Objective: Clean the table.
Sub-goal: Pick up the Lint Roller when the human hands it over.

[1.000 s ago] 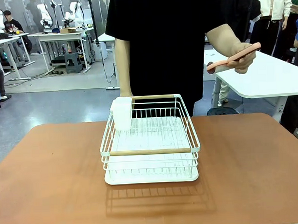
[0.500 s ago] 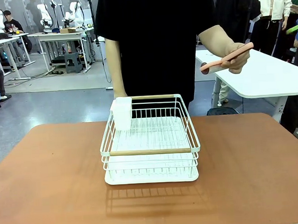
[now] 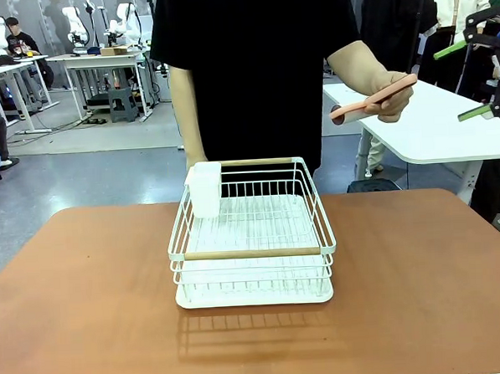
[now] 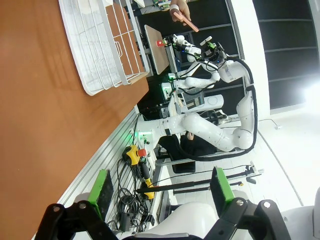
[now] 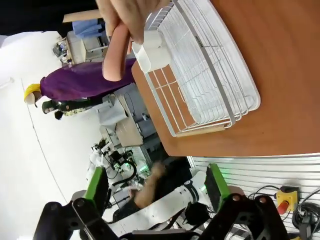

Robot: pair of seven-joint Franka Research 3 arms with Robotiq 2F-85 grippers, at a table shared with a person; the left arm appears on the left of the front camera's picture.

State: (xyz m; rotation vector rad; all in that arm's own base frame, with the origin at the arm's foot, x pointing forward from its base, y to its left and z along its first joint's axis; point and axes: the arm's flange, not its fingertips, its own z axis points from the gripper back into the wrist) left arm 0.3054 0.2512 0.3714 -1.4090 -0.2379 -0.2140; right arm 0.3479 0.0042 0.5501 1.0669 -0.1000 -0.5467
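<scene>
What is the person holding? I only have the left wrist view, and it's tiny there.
Observer: A pink utensil, in one hand, raised in the air to the right of the wire rack.
Operator: Anything fixed to the rack? It's cut off here.
Observer: A white holder hangs on its far left corner.
Operator: Right gripper's state?
Observer: The right gripper is open, holding nothing.

I see a glossy grey floor [image 3: 90,174] on my feed. White workbenches [image 3: 92,58] stand far left with a grey stool [image 3: 121,101] beneath, and a white-topped table [image 3: 448,133] stands right.
</scene>
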